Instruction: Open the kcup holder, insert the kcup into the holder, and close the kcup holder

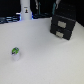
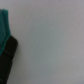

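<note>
Kcup (image 1: 16, 51) stands alone on white desk (image 1: 45, 57), well apart from kcup holder (image 1: 63, 25). Fingers: spread or pressed together, cannot tell.

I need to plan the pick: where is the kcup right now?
In the exterior view the kcup sits alone on the white table, low toward that view's left, well apart from the black kcup holder at the upper right.

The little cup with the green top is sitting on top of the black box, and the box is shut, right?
Not quite. In the exterior view the kcup sits on the white table, toward that view's left, well apart from the kcup holder. The box does look shut, with no tray slid out.
</note>
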Controlling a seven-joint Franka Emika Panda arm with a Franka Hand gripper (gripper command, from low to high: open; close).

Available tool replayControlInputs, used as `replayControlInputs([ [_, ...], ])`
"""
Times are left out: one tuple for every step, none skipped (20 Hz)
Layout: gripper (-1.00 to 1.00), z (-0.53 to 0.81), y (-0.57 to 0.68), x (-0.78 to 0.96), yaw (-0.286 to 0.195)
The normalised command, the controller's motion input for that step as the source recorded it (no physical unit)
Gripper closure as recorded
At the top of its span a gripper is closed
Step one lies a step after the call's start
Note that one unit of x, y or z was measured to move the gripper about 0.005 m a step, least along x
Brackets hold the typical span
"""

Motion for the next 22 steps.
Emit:
replayControlInputs([
  [-1.00,0.01,0.57,-0.48,-0.171],
  [-1.00,0.00,0.60,-0.46,-0.173],
  [-1.00,0.01,0.63,-0.42,-0.171],
  [-1.00,0.01,0.66,-0.39,-0.173],
  [-1.00,0.01,0.67,-0.37,-0.174],
  [-1.00,0.01,0.68,-0.36,-0.175],
  [-1.00,0.01,0.68,-0.36,-0.176],
  [-1.00,0.01,0.68,-0.35,-0.177],
  [-1.00,0.01,0.69,-0.34,-0.177],
  [-1.00,0.01,0.70,-0.31,-0.176],
  [-1.00,0.00,0.71,-0.30,-0.179],
  [-1.00,-0.02,0.70,-0.29,-0.180],
  [-1.00,-0.05,0.70,-0.28,-0.183],
  [-1.00,-0.07,0.70,-0.27,-0.186],
  [-1.00,-0.10,0.69,-0.26,-0.188],
  [-1.00,-0.13,0.69,-0.25,-0.190],
  [-1.00,-0.16,0.68,-0.24,-0.192],
  [-1.00,-0.18,0.69,-0.22,-0.195],
  [-1.00,-0.22,0.67,-0.24,-0.198],
  [-1.00,-0.24,0.72,-0.20,-0.189],
  [-1.00,-0.24,0.71,-0.21,-0.187],
  [-1.00,-0.26,0.71,-0.22,-0.189],
])
